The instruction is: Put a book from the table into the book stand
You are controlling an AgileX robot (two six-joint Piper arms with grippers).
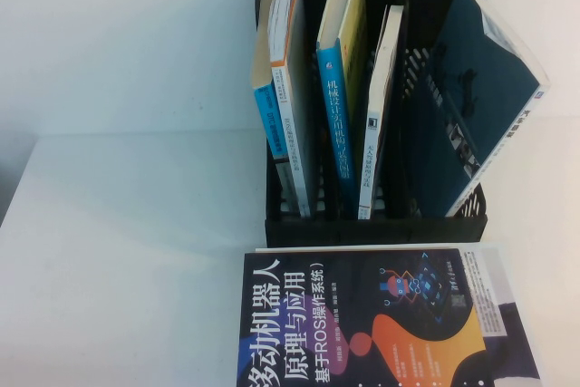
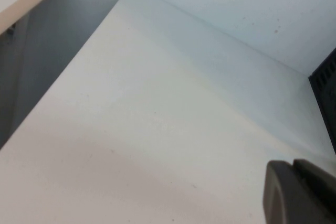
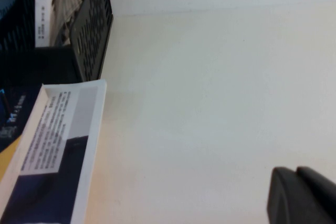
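Navy book (image 1: 381, 319) titled "移动机器人原理与应用", before book stand (image 1: 372, 224)

Left claw (image 2: 302, 192) closed above the tabletop; right claw (image 3: 304, 195) likewise low.

The left half of the table (image 1: 127, 251) lies bare. At upper centre, the book stand (image 1: 372, 224) is crowded with upright books (image 1: 340, 88); a dark book (image 1: 381, 324) covers the lower centre.
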